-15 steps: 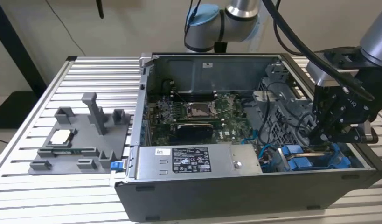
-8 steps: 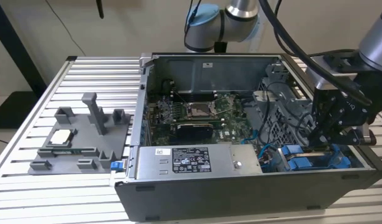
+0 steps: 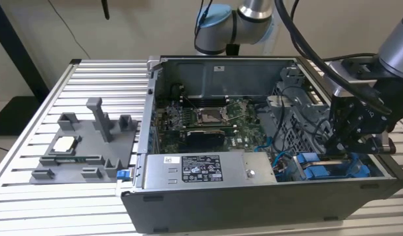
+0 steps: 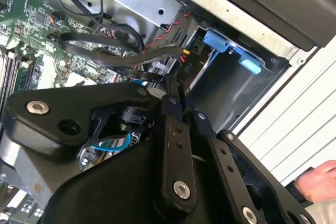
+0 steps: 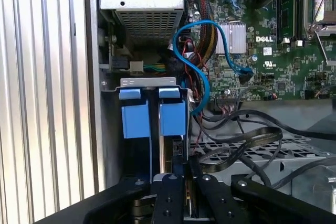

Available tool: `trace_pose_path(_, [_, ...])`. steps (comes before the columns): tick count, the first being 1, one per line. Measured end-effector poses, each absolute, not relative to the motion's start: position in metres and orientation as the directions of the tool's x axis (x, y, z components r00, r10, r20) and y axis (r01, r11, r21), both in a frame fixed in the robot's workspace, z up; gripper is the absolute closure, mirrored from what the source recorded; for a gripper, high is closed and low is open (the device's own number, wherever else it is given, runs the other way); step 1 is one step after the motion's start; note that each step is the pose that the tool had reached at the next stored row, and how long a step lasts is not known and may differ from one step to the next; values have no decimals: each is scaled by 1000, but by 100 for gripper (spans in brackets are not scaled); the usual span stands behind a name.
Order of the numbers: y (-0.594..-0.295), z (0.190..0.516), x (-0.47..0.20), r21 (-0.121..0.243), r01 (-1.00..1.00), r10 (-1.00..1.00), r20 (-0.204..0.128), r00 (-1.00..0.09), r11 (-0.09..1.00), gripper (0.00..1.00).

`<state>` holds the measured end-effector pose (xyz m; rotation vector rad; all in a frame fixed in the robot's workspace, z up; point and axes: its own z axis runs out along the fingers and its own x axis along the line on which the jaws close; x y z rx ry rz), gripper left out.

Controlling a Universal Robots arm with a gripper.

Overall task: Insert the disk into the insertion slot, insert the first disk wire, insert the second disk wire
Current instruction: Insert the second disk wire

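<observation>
Disk (image 5: pixel 169 129) seated upright in insertion slot (image 5: pixel 152 85) at case corner, blue carrier showing; claw (image 5: pixel 181 174) narrowed just behind disk's rear edge, contents not discernible; judged rigid, fairly heavy, shock-sensitive, best gripped by carrier edges.

A slatted aluminium table (image 3: pixel 30 191) carries an open computer case (image 3: pixel 254 204) and a grey fixture tray (image 3: pixel 89 147).
</observation>
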<state>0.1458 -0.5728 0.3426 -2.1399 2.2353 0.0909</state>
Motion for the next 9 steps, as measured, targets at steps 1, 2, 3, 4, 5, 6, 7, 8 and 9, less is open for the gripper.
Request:
trace_pose_path(1, [-573,341,146,11,-999,-996,-75,-44,43,84])
trace_pose_path(2, [-573,341,146,11,-999,-996,-74,-44,43,84])
trace_pose_path(3, [-573,340,146,11,-999,-996,-74,-44,43,84])
trace_pose_path(4, [-573,339,146,11,-999,-996,-73,-44,43,84])
trace_pose_path(5, [-573,338,146,11,-999,-996,-73,-44,43,84])
trace_pose_path(6, [-573,336,146,11,-999,-996,-73,-44,43,84])
trace_pose_path(7, [-573,335,146,11,-999,-996,-76,-44,43,83])
trace_pose_path(8, [-573,335,146,11,-999,-996,-76,-44,43,83])
trace_pose_path(9, [-573,336,146,12,-999,-996,-75,-44,43,76])
